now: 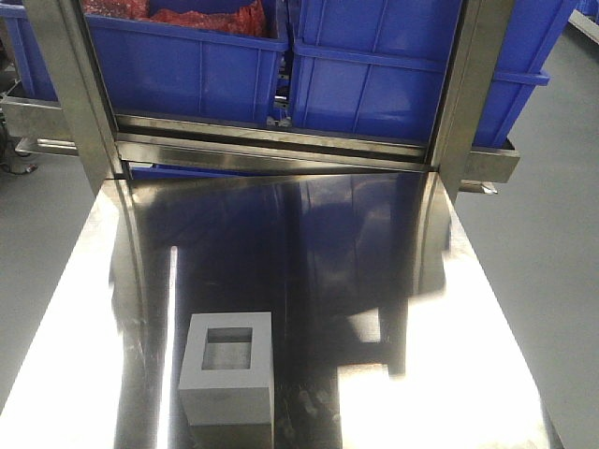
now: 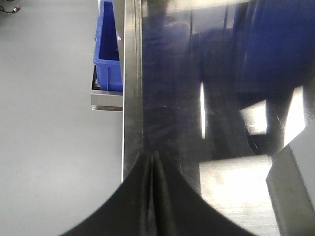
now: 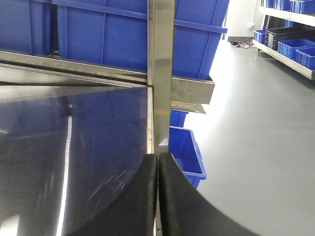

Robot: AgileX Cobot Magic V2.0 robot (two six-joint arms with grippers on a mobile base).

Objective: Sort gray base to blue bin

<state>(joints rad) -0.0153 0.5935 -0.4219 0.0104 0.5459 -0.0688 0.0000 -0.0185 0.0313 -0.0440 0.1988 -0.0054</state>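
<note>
The steel surface (image 1: 309, 243) carries the base (image 1: 227, 379) at lower centre, untouched. Left claw (image 2: 152, 196) and right claw (image 3: 158, 196) are clenched, empty. Pickup seems not begun; one must open and reach.

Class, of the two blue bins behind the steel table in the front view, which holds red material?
The left-hand blue bin: red material shows above its rim, while the right-hand blue bin shows none.
</note>
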